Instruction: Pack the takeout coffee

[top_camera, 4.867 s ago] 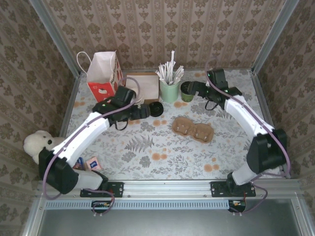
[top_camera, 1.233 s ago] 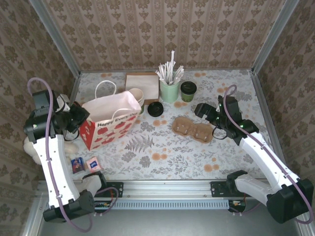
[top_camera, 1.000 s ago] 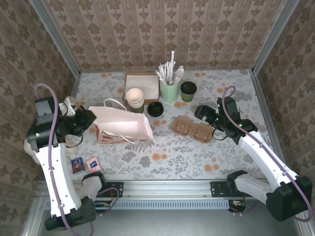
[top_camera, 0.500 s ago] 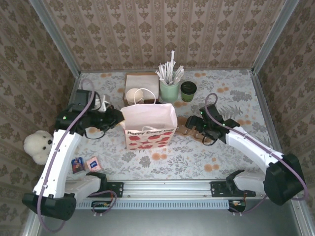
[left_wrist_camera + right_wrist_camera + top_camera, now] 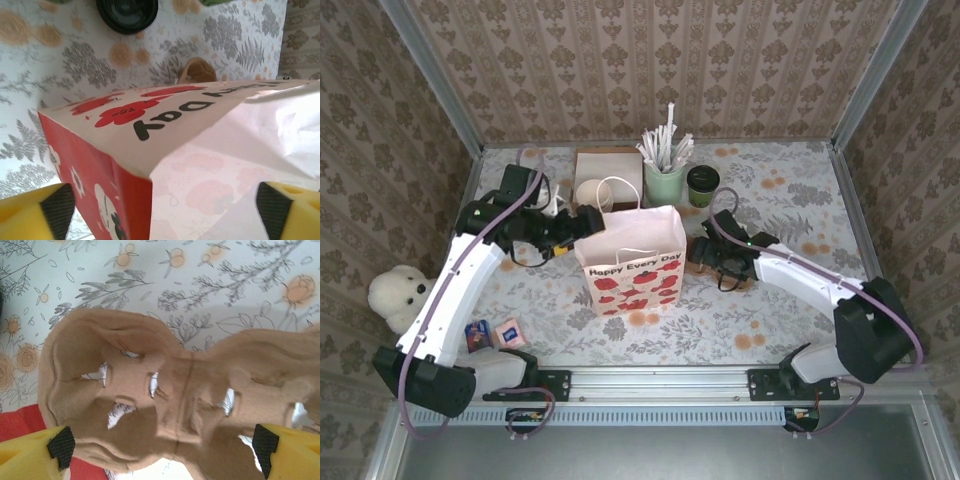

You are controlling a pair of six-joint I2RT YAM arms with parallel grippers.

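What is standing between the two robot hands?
The white paper bag with red flowers stands between the left gripper and the right gripper, seen in the top view.

Damask-papered walls (image 5: 660,60), floral tabletop (image 5: 800,300), aluminium corner posts (image 5: 435,80)

A flowered paper bag (image 5: 632,262) stands upright on the counter (image 5: 800,210) between the claws, with the left claw (image 5: 585,222) at its top left edge and the right claw (image 5: 698,257) just off its right side. The takeout coffee (image 5: 702,184) stands beyond the right claw, apart from it.
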